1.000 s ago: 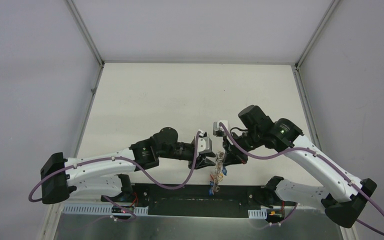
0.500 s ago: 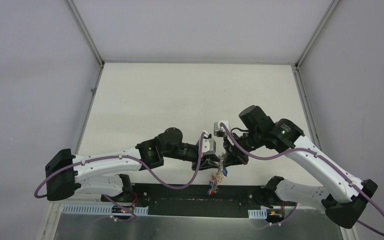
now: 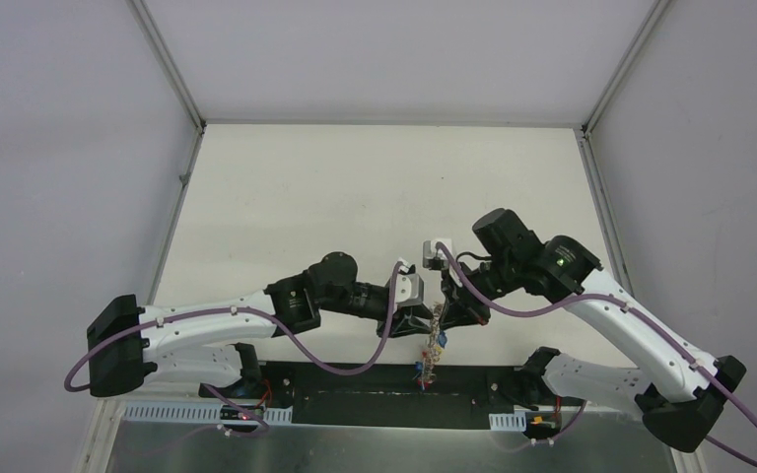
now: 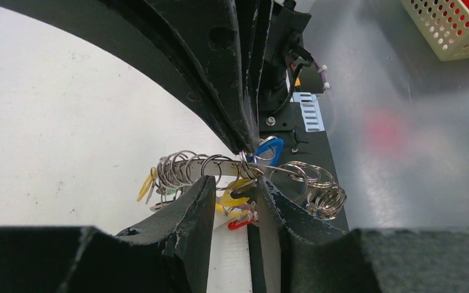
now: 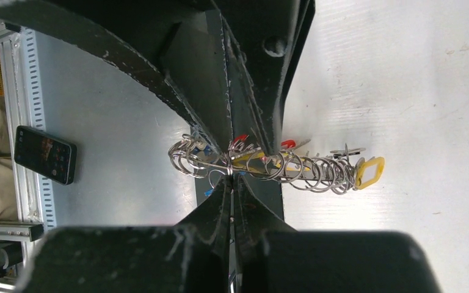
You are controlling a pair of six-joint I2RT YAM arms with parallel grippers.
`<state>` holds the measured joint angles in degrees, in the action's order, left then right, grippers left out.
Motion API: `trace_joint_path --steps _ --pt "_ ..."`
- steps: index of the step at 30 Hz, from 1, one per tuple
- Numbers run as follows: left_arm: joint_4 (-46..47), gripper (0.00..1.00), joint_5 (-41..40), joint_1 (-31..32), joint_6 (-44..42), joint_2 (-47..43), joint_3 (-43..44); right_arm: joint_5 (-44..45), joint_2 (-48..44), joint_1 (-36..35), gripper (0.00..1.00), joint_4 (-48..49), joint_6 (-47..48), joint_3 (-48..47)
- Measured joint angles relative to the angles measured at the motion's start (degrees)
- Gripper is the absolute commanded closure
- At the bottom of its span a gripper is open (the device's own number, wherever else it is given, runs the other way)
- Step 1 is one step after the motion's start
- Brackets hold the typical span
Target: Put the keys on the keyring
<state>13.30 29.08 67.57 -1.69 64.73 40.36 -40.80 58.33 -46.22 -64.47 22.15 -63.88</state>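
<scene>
Both arms are bent inward from the near edge, wrists meeting low in the middle. The keyring [image 5: 305, 171] is clamped tight in the right pincer [image 5: 231, 177], with the keys [image 4: 235, 196] bunched along it. The left pincer [image 4: 237, 182] is parted a bit around a yellow tag, and whether it's actually gripped can't be told. Pale worktop [image 3: 375, 187] is seen beyond.

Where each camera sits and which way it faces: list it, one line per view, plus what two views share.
Top external: above and behind the bases, looking down on the table; left arm and right arm show.
Left wrist: on that wrist, facing the keyring; left gripper at bottom.
Right wrist: likewise, opposite side; right gripper pinches it.
Shared: both wrist views show the keyring.
</scene>
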Motion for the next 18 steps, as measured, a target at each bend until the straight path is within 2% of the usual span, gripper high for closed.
trace_joint_path --steps 10,18 --pt "3.2 0.7 -0.1 0.3 0.5 -3.7 -0.9 0.0 -2.6 0.0 1.0 2.8 -0.2 2.0" --pt "4.3 0.69 -0.5 0.4 0.9 -3.4 -0.9 0.0 -2.8 0.0 1.0 3.4 -0.2 2.2"
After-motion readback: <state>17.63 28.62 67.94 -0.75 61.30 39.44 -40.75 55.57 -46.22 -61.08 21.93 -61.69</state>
